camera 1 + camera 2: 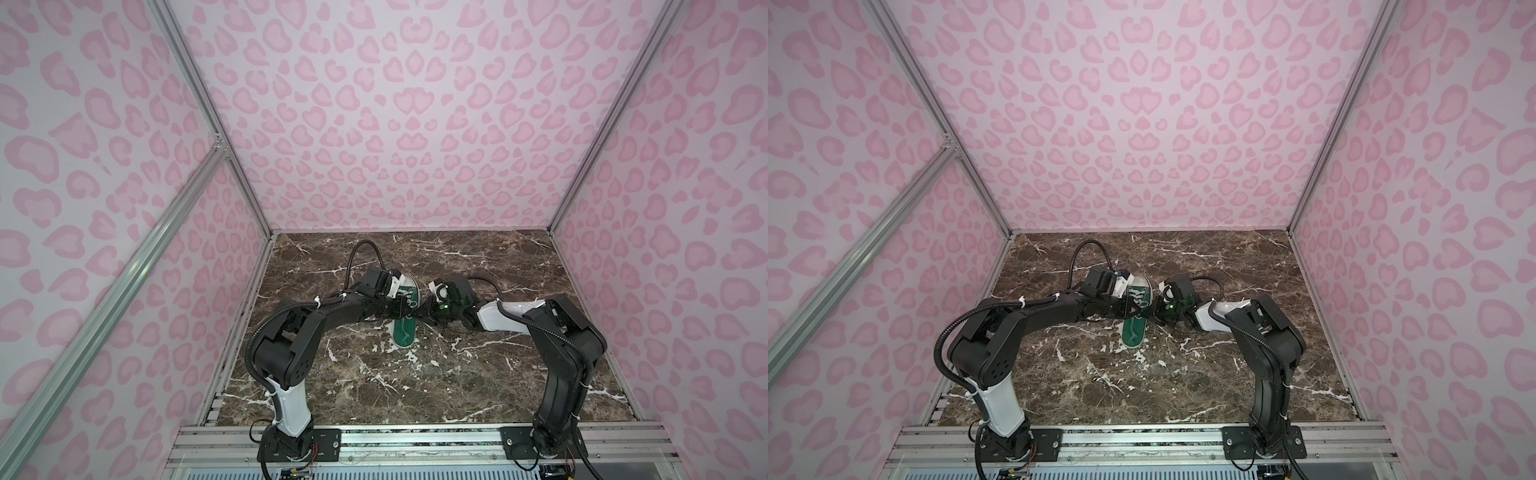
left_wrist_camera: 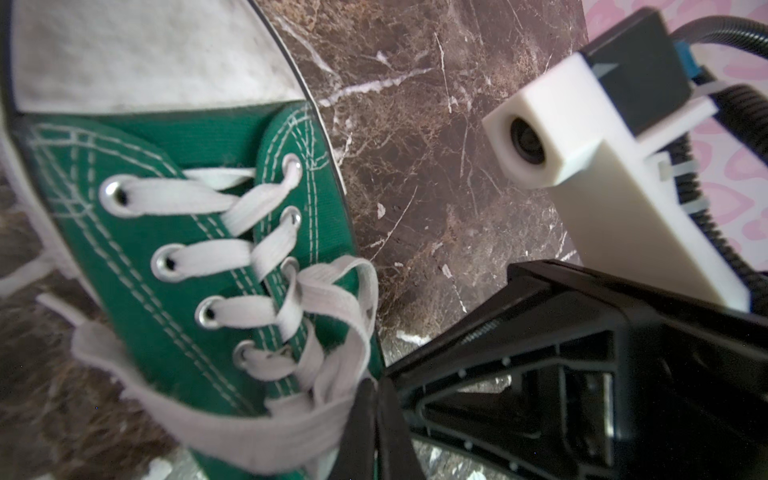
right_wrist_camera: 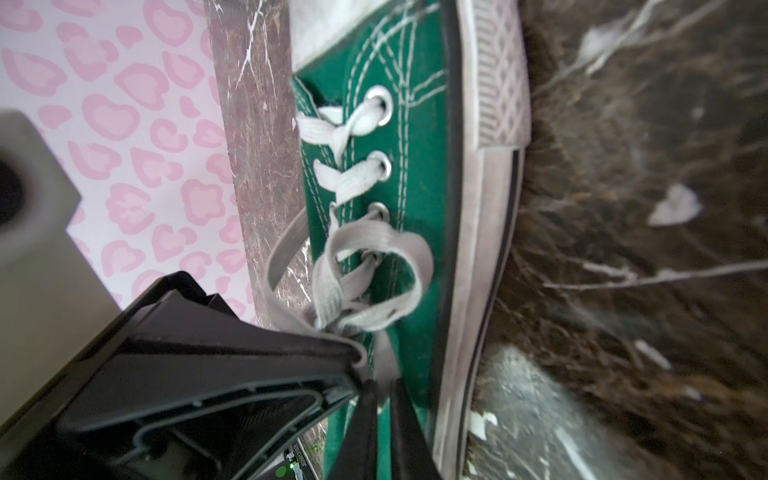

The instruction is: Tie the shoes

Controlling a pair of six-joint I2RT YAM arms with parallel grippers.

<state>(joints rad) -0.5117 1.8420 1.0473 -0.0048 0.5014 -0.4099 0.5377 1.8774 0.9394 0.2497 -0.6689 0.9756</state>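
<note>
I've got the shoe mid-frame on the table, toe toward the back wall. Left gripper is pressed together on the laces and right gripper pinches another strand, likely so I can pull the crossing snug.

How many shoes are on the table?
1. The green shoe lies in the middle of the table, with its toe toward the back wall. No other shoe shows in any view, and none seems hidden.
</note>
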